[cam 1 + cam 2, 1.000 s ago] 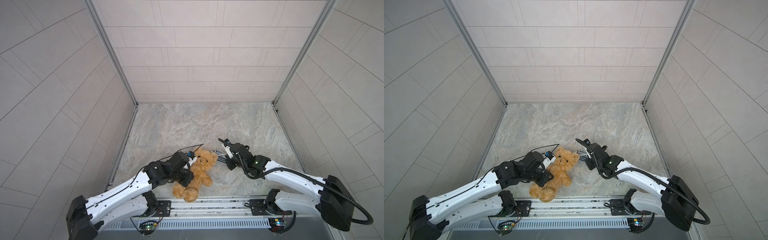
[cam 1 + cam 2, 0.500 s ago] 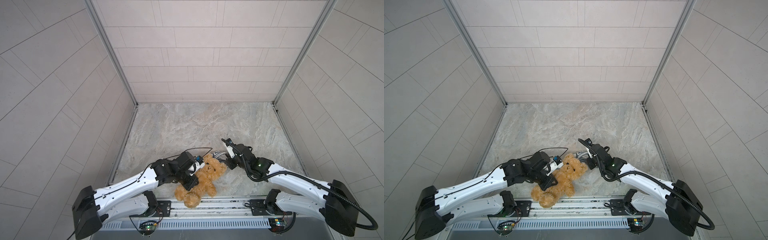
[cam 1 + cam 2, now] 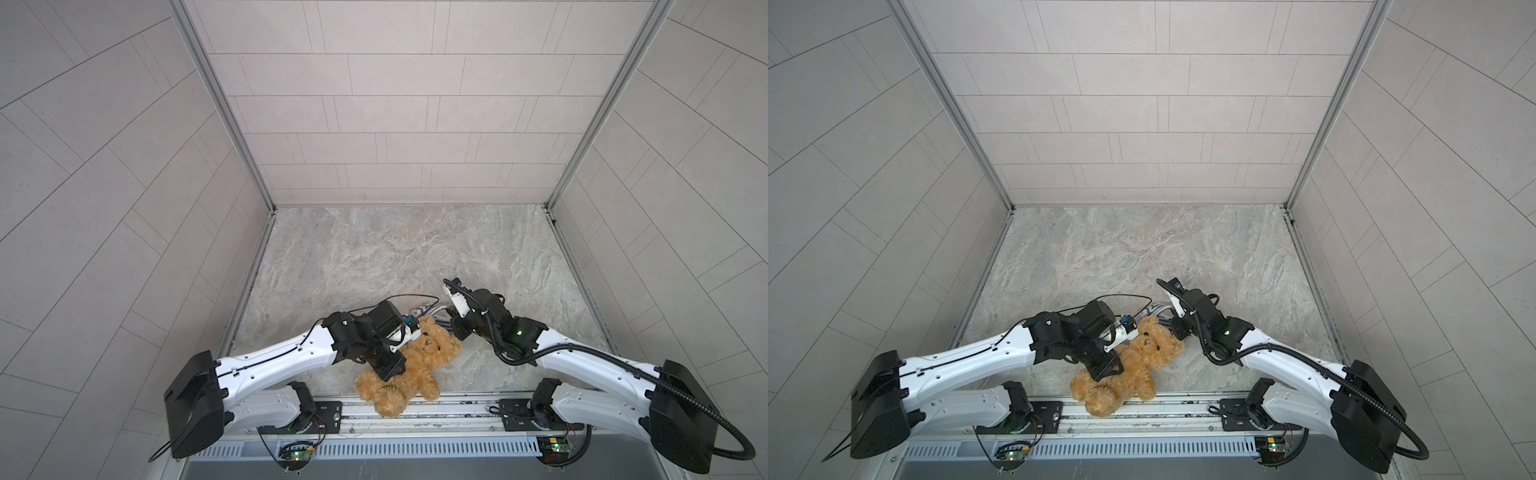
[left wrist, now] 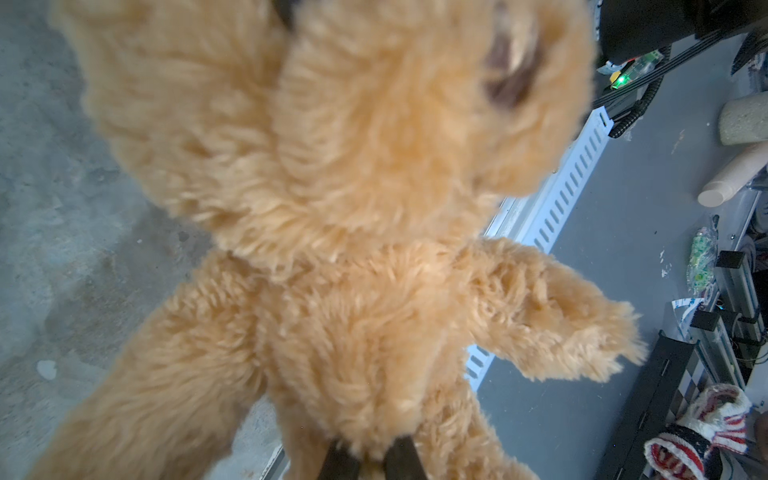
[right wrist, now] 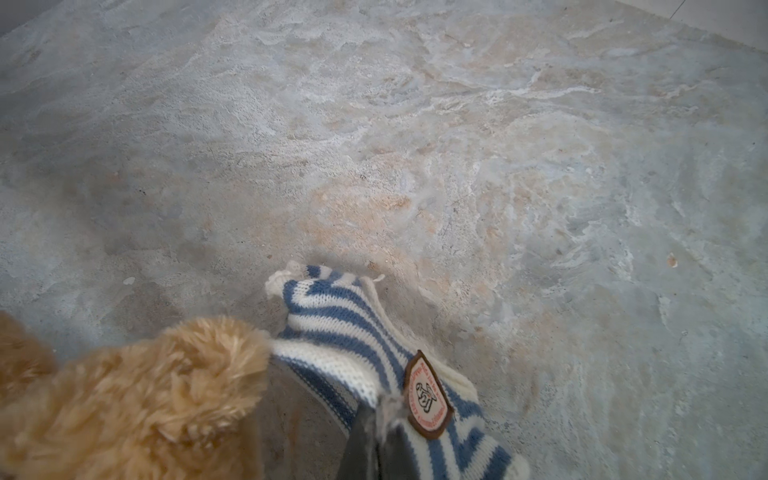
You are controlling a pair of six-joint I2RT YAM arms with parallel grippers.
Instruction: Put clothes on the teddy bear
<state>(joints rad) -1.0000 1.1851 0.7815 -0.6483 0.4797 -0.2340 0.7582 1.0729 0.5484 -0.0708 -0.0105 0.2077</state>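
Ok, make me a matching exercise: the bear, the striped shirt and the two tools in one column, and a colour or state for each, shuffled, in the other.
Column one:
1. teddy bear
2. striped shirt
3. left tool
4. right tool

Column two:
a. blue and white knit
b. shut on plush fur
c. golden-brown and fluffy
d. shut on knitted cloth

Pairs: 1-c, 2-a, 3-b, 4-d

One teddy bear (image 3: 428,357). One striped shirt (image 5: 332,316), blue and white, bearing one badge (image 5: 428,395). Two arms: one left arm (image 3: 282,357), one right arm (image 3: 590,359).
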